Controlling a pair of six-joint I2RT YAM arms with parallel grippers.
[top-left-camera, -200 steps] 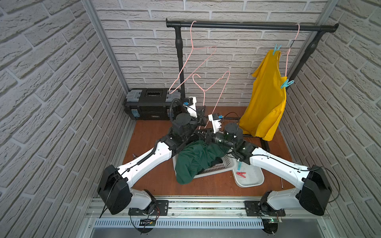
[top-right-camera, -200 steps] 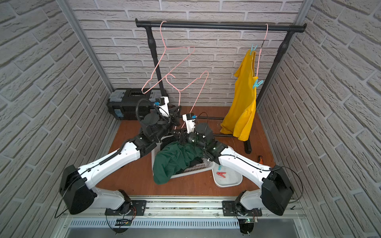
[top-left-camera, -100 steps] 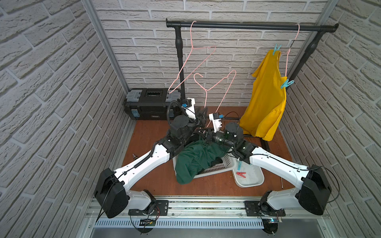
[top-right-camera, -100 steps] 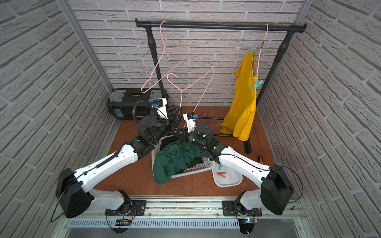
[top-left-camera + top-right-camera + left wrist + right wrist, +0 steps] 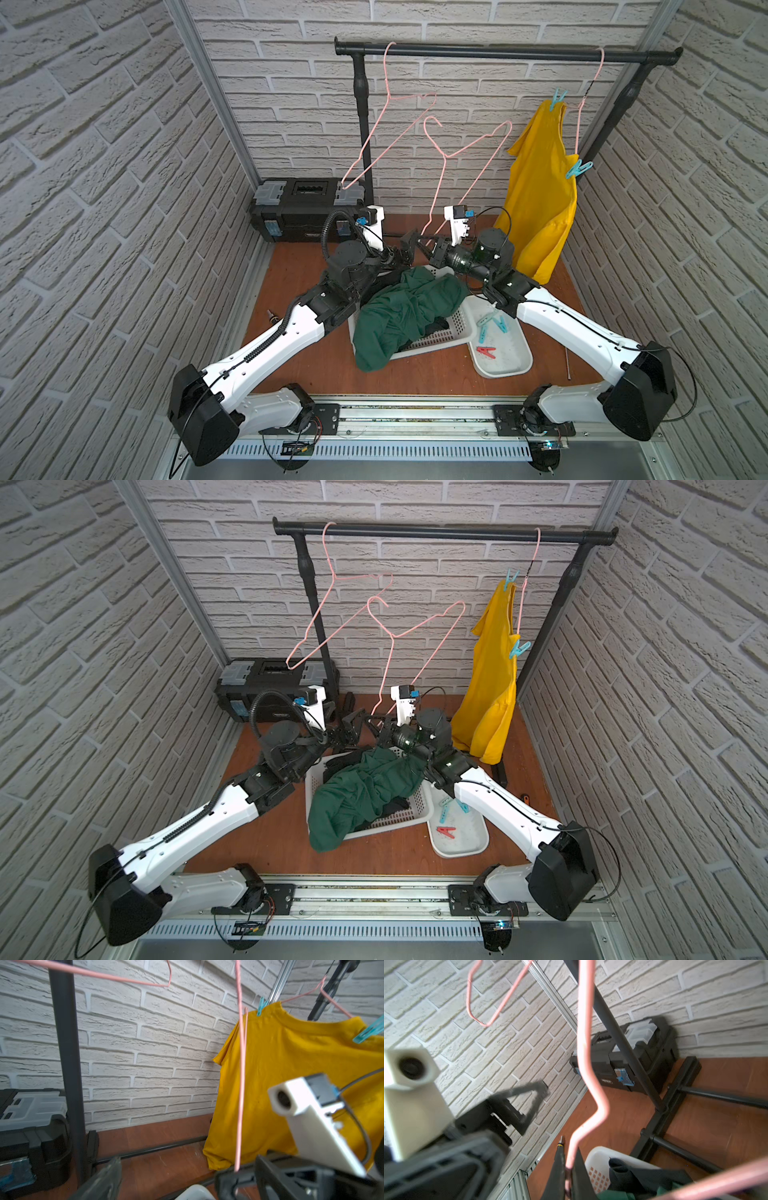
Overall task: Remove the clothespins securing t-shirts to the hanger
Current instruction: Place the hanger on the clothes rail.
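Rail [image 5: 498, 52] spanning back of surface [image 5: 415, 378], before rear wall. Toolbox [image 5: 299, 208] sitting at back left, beside rail's left post. Left hanger [image 5: 388, 124] hanging near rail's left end. Right hanger [image 5: 590, 91] hanging at right end, carrying hung t-shirt [image 5: 540, 199], with upper clothespin [image 5: 556, 99] and lower clothespin [image 5: 578, 169] gripping it. Loose hanger [image 5: 465, 149] leaning between arms, behind basket [image 5: 436, 345], lower end sitting pinched in right claw [image 5: 569, 1165]. Basket lying mid-surface, holding heaped t-shirts [image 5: 415, 307], one spilling over front-left rim. Tray [image 5: 511, 353] lying right of basket, touching it, holding tray clothespins [image 5: 486, 324].
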